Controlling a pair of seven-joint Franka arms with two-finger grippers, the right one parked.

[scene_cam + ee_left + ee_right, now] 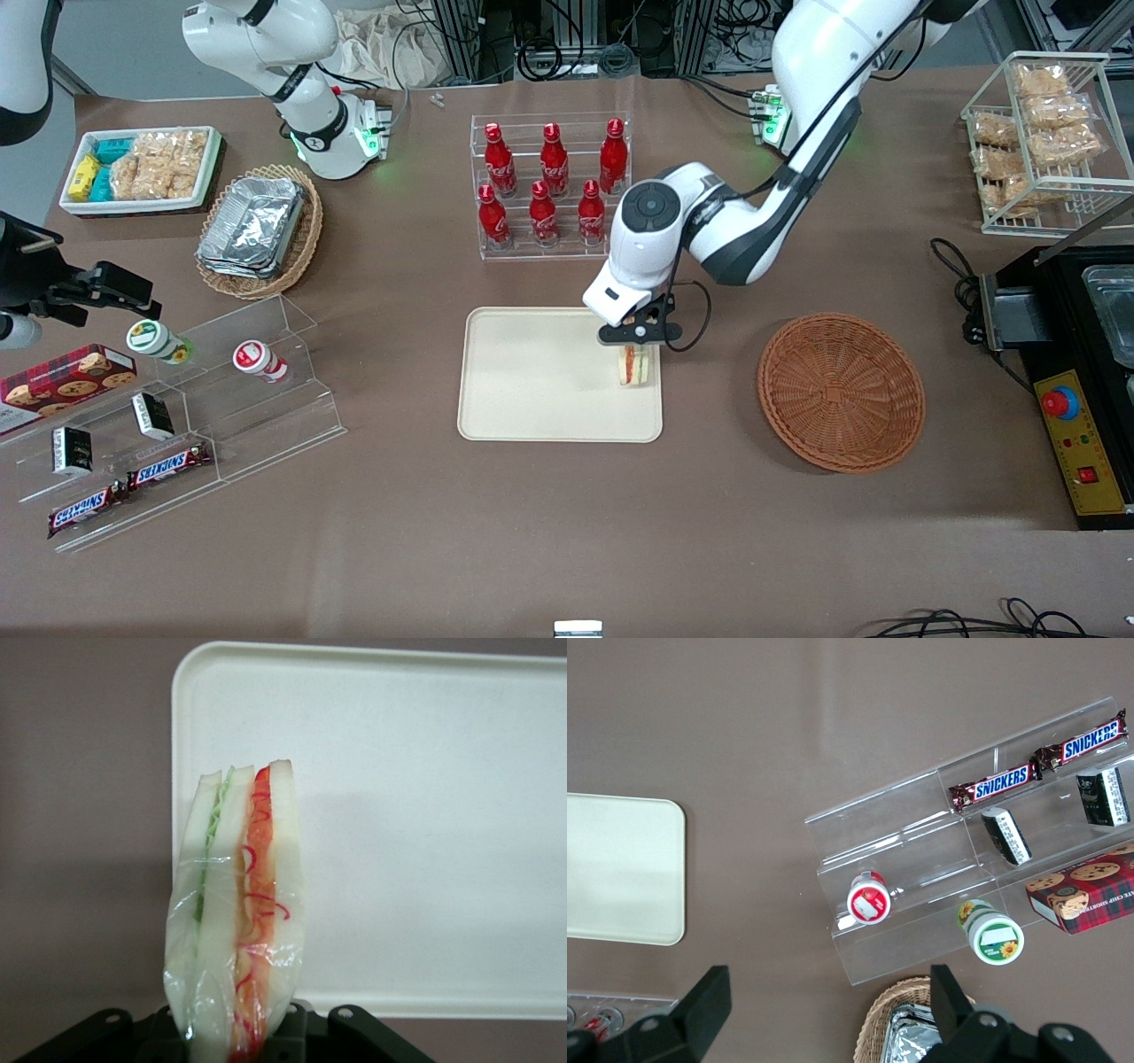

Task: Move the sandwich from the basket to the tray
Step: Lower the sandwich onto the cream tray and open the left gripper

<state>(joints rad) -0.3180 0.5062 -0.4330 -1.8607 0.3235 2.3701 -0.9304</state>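
On the brown table [567, 532], going across the front view: cream tray [532, 381] first, bare apart from its end toward the working arm. Over that end, gripper [636, 341] hangs with fingers closed on the sandwich [633, 366], pinching the top of the wedge. Sandwich held upright, cut edge with red and green layers facing the front camera, still in clear wrap per the wrist view [239, 912]. Next over, brown wicker basket [842, 390], near the tray, not touching.
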